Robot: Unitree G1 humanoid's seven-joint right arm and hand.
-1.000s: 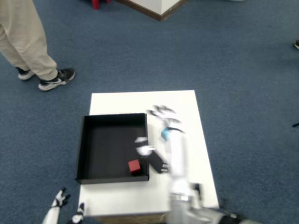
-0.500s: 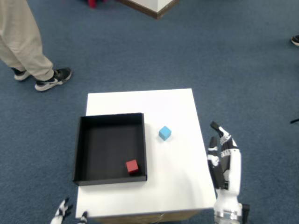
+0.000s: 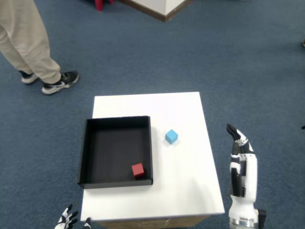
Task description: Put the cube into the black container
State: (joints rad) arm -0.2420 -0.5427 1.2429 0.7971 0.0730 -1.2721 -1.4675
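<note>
A black square container (image 3: 116, 122) lies on the left half of a white table (image 3: 186, 186). A red cube (image 3: 137, 170) rests inside it, in the near right corner. A light blue cube (image 3: 171, 137) sits on the table just right of the container's right wall. My right hand (image 3: 241, 162) hangs off the table's right edge, over the carpet, fingers stretched out straight and holding nothing. It is well apart from both cubes.
Blue carpet surrounds the table. A person's legs and sneakers (image 3: 57, 82) stand at the far left. The fingertips of the other hand (image 3: 66, 220) peek in at the bottom left, below the table's front edge.
My right hand has pulled back from above the blue cube and container edge to beyond the table's right side. Both cubes stay where they were; the view shifted slightly.
</note>
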